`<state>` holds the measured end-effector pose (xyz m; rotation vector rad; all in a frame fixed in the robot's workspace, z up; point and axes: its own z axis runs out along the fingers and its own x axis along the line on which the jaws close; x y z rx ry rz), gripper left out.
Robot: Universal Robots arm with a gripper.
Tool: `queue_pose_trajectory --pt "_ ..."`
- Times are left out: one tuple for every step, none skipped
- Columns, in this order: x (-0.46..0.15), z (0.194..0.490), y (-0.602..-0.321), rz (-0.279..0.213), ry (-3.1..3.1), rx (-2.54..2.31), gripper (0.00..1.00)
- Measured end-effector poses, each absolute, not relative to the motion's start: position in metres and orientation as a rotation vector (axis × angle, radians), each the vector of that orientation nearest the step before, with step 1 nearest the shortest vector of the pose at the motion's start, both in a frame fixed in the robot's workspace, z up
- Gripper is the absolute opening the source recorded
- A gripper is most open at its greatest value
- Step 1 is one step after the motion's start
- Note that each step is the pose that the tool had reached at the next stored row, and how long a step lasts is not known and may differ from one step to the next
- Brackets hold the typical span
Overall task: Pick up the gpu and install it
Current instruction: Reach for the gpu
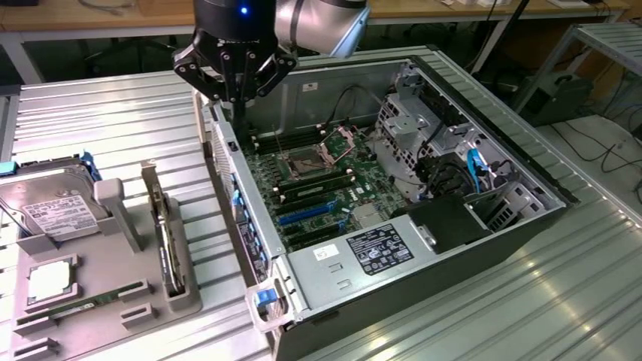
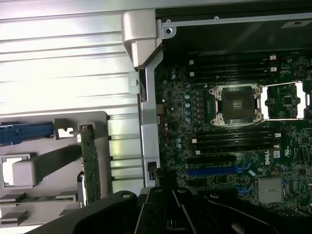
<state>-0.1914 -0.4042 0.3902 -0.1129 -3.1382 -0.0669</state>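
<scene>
Directly below the empty, clenched pincer [image 1: 239, 104] lies the computer case wall [image 1: 233, 188], the gpu [image 1: 168, 248] standing well aside; reaching over clenched could knock it.

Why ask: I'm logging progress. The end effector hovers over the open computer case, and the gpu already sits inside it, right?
No. The exterior view shows the gpu standing in the gray holder beside the case; the rest holds.

The green gpu [image 2: 91, 165] stands up on its thin edge in a gray holder, well apart from the tool [image 1: 236, 94].
</scene>
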Motion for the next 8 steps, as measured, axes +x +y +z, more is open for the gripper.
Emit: queue_pose_trajectory --pt "-0.193 0.39 -0.404 -0.067 -3.138 -0.113 0.11" --pt "-0.195 0.39 -0.404 -0.067 -3.137 -0.113 0.11" --pt "-0.196 0.39 -0.405 -0.067 -3.137 -0.113 0.11" --pt "-0.197 0.39 -0.405 -0.067 -3.137 -0.113 0.11" --pt "-0.199 0.39 -0.405 -0.067 -3.136 -0.113 0.11" --pt "-0.201 0.39 -0.405 -0.067 -3.135 -0.112 0.11" --pt "-0.202 0.39 -0.405 -0.066 -3.134 -0.112 0.11" --pt "-0.203 0.39 -0.405 -0.066 -3.134 -0.113 0.11"
